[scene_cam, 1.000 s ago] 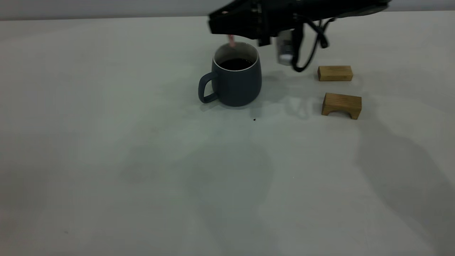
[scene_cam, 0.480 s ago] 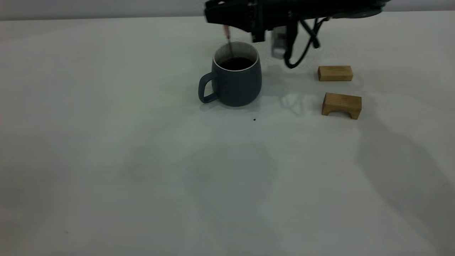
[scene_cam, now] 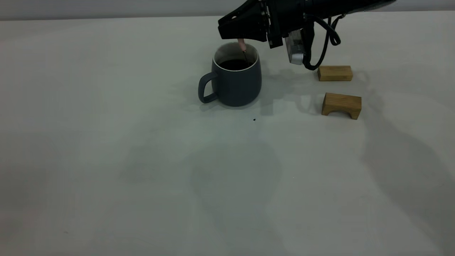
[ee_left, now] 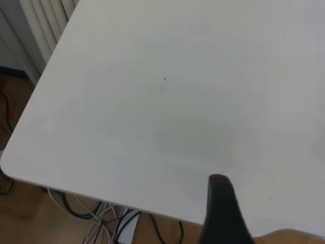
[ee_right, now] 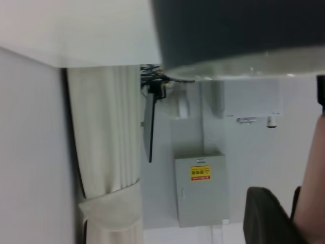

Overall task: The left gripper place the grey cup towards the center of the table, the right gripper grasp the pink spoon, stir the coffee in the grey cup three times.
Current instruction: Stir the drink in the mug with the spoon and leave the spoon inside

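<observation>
Table (scene_cam: 142, 160), broad and pale. Right gripper (scene_cam: 241, 35) over the far centre, clamped on pink spoon (scene_cam: 242, 45), upright for stirring. Grey cup (scene_cam: 233, 80) just below, handle left. Coffee (scene_cam: 235, 64) inside, spoon neck dipped in. Left gripper (ee_left: 223, 213) parked near table edge, width untellable.

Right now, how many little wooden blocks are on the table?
2. One flat wooden block lies to the right of the grey cup. An arched wooden block sits just in front of it, nearer the camera. None seem hidden.
</observation>
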Robot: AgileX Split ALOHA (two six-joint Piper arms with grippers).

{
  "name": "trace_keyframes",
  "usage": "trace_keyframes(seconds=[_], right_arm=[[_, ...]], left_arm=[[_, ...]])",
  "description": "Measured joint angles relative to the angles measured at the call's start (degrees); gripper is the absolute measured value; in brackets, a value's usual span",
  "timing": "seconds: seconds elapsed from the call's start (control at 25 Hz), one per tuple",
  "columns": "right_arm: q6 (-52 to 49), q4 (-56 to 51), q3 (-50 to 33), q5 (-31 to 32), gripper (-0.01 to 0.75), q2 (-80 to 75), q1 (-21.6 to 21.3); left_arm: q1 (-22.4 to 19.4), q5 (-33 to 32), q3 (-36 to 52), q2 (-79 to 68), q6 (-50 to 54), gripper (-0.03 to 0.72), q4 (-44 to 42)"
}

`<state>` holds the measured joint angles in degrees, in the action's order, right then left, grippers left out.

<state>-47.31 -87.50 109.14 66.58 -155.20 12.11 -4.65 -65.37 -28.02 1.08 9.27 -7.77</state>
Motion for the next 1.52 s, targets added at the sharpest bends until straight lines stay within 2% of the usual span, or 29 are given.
trace_keyframes(seconds=[0.32,0.48,0.64,0.96,1.28,1.52], right_arm=[[1.23,-9.52,0.00,0.00,0.124,0.08,4.46],[8.56,-12.04,0.00,-1.53,0.124,0.08,4.26],[11.34,-12.18,0.00,-3.85,0.124,0.08,2.54],[9.85,-6.35,0.00,-0.37,0.124,0.08,-1.11],[8.00,3.37,0.00,0.51,0.124,0.22,-1.16],[8.00,5.19,0.00,0.58,0.128,1.03,-1.16]], left_arm=[[0.00,0.00,0.00,0.00,0.00,0.567,0.00],[0.00,0.00,0.00,0.00,0.00,0.567,0.00],[0.00,0.00,0.00,0.00,0.00,0.567,0.00],[0.00,0.00,0.00,0.00,0.00,0.567,0.00],[0.00,0.00,0.00,0.00,0.00,0.567,0.00],[0.00,0.00,0.00,0.00,0.00,0.567,0.00]])
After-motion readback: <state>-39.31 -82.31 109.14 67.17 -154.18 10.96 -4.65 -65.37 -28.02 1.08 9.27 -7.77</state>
